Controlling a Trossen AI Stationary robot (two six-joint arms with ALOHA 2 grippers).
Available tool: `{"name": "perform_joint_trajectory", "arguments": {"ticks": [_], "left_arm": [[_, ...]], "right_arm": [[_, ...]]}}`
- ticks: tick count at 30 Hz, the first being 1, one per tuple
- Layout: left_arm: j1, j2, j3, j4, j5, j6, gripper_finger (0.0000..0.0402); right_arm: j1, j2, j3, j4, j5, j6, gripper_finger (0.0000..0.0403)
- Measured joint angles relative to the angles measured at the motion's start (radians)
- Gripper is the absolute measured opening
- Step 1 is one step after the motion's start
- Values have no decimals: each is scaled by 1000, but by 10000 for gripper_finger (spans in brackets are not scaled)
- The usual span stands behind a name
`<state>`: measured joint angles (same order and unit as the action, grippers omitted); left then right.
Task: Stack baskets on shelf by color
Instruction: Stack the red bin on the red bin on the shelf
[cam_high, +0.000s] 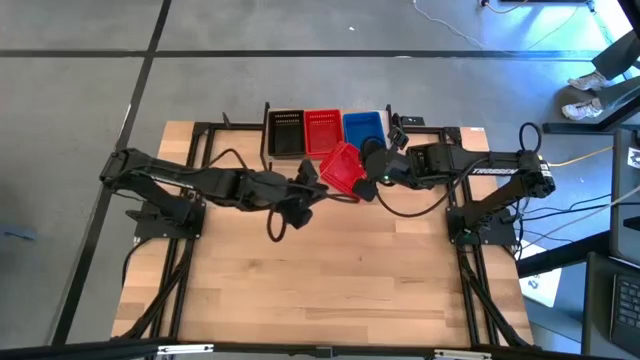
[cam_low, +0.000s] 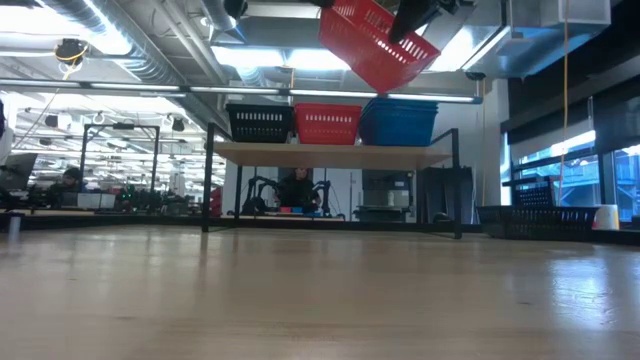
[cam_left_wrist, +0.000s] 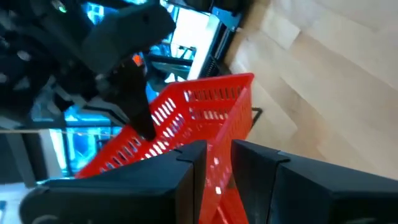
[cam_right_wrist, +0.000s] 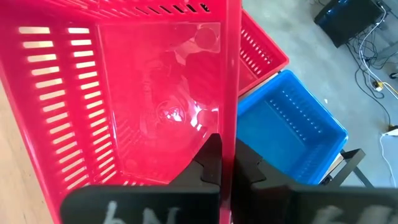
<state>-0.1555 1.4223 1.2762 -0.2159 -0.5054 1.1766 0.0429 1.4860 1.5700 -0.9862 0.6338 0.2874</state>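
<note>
Gripping raised, tilted red basket: right gripper clamped on one rim, left gripper still partly open at opposite | shelf: black, red, blue baskets.

Beyond the wooden tabletop lies a workshop hall: silver ceiling ducts and bright strip lights overhead, tall windows on one side. The grey concrete floor carries dark seams and loose cables.
</note>
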Motion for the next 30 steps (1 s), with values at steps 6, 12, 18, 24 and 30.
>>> {"name": "perform_joint_trajectory", "arguments": {"ticks": [6,12,18,24,30], "left_arm": [[0,0,0,36,-34,31,69],[0,0,0,45,-80,39,69],[0,0,0,45,-80,38,69],[13,16,2,49,-75,30,69],[32,48,0,16,-79,24,69]], "right_arm": [[0,0,0,-3,-1,0,0],[0,0,0,-3,-2,0,0],[0,0,0,-2,-1,0,0],[0,0,-1,-2,0,0,0],[0,0,-2,-4,1,1,0]]}}
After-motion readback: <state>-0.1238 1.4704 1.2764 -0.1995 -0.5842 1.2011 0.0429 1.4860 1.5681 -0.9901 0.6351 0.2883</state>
